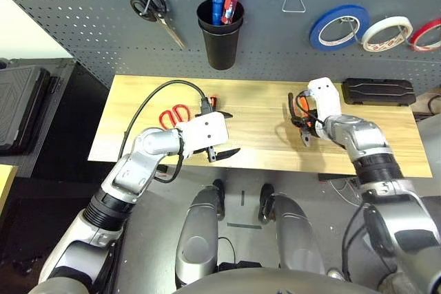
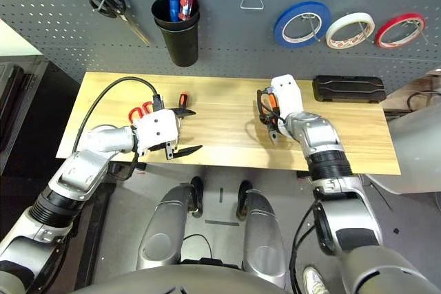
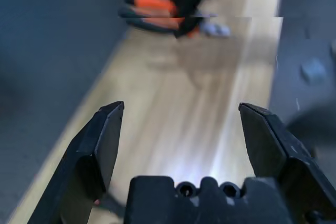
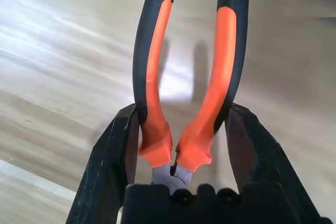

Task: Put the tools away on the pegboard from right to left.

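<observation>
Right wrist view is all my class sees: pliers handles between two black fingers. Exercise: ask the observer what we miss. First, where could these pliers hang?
Observer: A bare wire hook sits on the pegboard, between the black cup and the blue tape roll.
Operator: Is the white tape roll hung?
Observer: Yes, the white tape roll hangs between the blue one and the red tape roll.
Operator: And the left tool?
Observer: The left tool is open, over the table near the red-handled scissors.
</observation>
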